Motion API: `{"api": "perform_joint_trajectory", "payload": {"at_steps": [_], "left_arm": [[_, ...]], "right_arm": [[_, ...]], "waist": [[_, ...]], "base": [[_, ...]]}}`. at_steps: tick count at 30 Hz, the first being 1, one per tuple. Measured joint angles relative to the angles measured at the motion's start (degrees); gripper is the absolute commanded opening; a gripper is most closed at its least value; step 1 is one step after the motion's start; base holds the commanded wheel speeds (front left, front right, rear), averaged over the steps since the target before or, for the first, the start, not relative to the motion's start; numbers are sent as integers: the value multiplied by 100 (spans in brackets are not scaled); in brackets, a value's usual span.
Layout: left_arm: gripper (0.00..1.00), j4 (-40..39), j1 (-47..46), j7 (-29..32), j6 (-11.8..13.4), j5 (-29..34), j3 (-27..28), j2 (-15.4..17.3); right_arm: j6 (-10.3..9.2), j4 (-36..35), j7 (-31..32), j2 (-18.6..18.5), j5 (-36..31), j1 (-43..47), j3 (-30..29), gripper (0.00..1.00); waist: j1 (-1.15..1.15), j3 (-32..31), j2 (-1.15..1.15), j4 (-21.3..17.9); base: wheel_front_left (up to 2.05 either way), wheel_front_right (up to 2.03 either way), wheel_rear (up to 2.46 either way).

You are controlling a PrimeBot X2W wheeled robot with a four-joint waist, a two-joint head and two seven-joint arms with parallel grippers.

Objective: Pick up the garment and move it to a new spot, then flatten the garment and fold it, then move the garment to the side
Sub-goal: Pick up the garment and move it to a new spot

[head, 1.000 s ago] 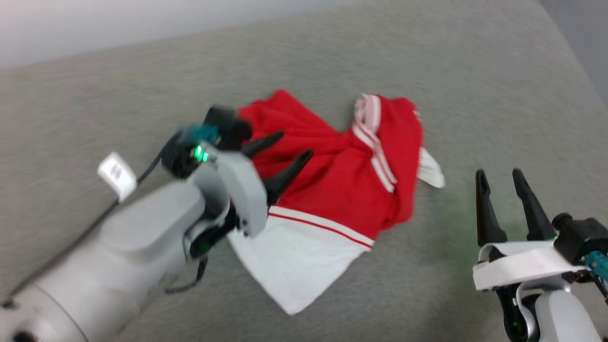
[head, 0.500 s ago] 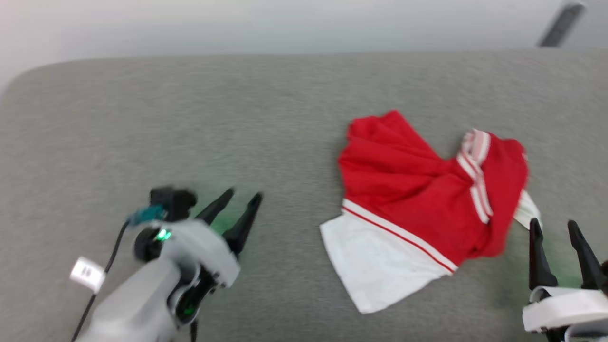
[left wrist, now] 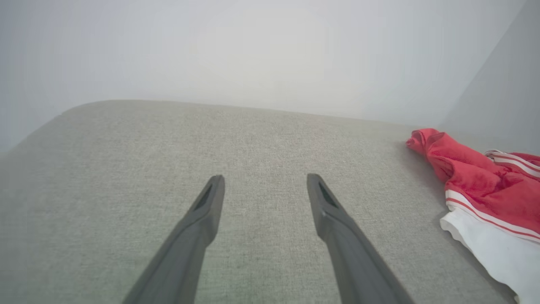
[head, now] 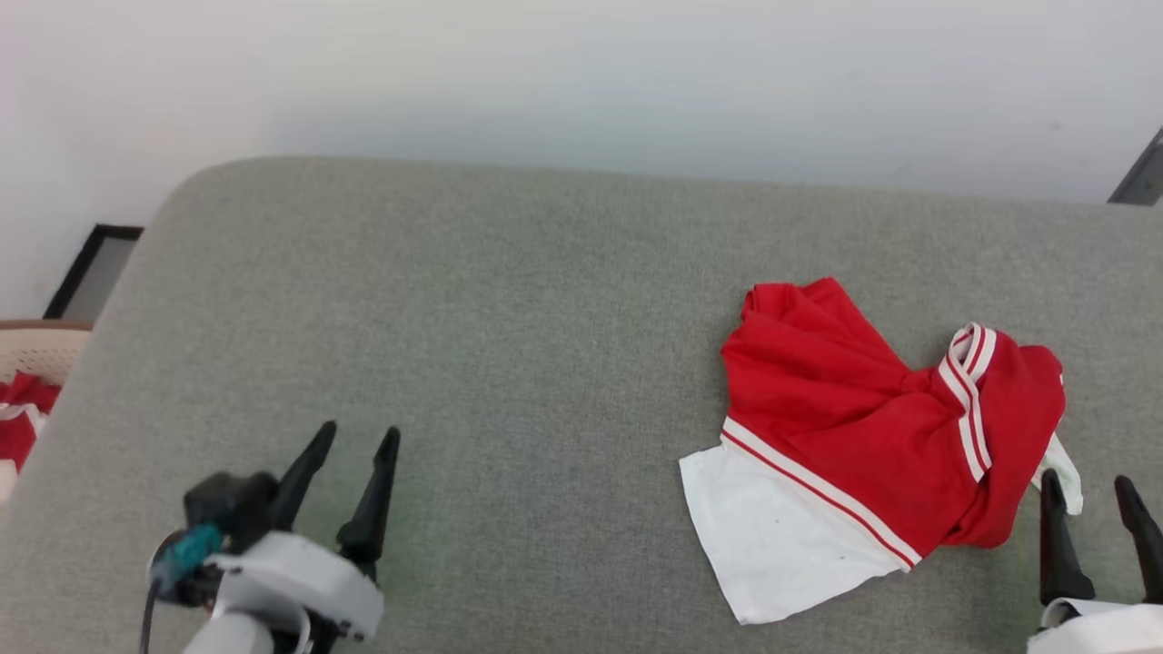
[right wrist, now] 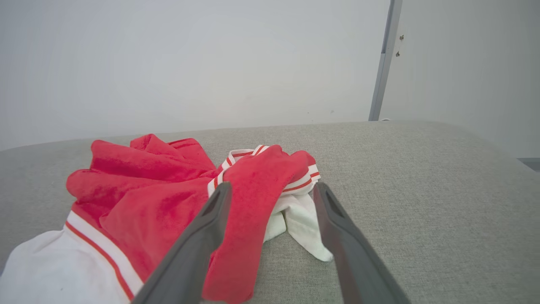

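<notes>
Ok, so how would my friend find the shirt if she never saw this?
Start with the big grey cushioned surface against the white wall. On its right side, just ahead of the right gripper, lies a crumpled shirt. It is bright red with a white sleeve and striped trim, and lies out on the fabric, unlike the red cloth in the basket at far left.

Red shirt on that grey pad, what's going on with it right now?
A two-armed robot is working on the shirt, which lies crumpled on the pad, not yet flattened or folded. Neither claw holds it. The right claw is open close by the shirt's small white sleeve. The left claw is open over bare pad, well apart from the shirt.
</notes>
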Motion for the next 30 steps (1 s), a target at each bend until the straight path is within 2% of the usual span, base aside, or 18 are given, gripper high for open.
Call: {"api": "perform_joint_trajectory", "payload": {"at_steps": [7,12,20,30], "left_arm": [[100,-1092,963,0,49,1106,1107,-420],[100,-1718,1444,0,47,1647,1655,-788],[100,-2020,1873,0,-2,2150,1985,-1193],[100,-2020,1922,0,-29,2242,2059,-1291]], "right_arm": [[0,-130,0,-65,-1,52,-123,100],[0,-246,0,-124,4,55,-255,100],[0,-264,0,-129,19,55,-263,100],[0,-215,0,-101,33,58,-188,100]], "waist": [[0,-151,0,-63],[0,-170,0,-144],[0,-192,0,-230],[0,-284,0,-311]], "base": [[0,0,0],[0,0,0],[0,0,0],[0,0,0]]}}
